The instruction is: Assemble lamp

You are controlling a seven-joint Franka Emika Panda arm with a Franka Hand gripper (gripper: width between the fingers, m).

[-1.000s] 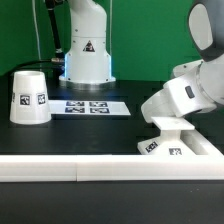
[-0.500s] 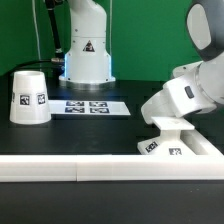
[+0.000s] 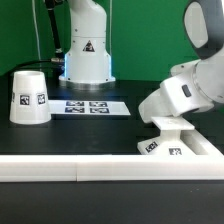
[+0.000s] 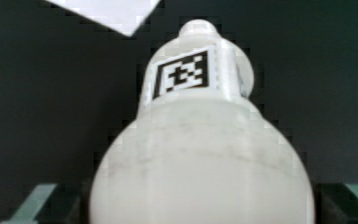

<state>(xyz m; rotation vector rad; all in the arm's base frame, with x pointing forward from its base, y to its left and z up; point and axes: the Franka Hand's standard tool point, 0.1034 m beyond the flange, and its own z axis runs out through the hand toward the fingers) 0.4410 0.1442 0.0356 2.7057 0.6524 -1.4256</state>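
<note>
The middle of the wrist view is taken up by the lamp's bulb (image 4: 202, 155), a smooth white pear shape. Its wide round body is nearest the camera and sits between the two fingers (image 4: 39, 200) of the gripper (image 4: 194, 205), which show only as dull teal tips at either flank. Its narrow neck, carrying a black-and-white square tag (image 4: 185, 72), points straight away from the gripper. The bulb's long axis therefore runs out along the line of the fingers, not across them. The tips lie close to the bulb's sides, but whether they are pressing on it cannot be told.

In the exterior view the single arm (image 3: 188, 90) leans down with its white wrist tilted, reaching low just behind the square base (image 3: 178, 148). The bulb cannot be picked out there, as the wrist hides it. The base lies flat on the black table (image 3: 130, 125), and the long white rail (image 3: 60, 168) runs just in front of it. The shade (image 3: 30, 97) stands wide end down, well apart from the base toward the exterior view's left. The marker board (image 3: 88, 106) lies between shade and base, farther back than the base.

Judging from this, the step in hand is picking up the bulb. Fitting it later turns on the neck. It leads ahead of the fingers and would have to be aimed at the base's socket, which is not visible.
</note>
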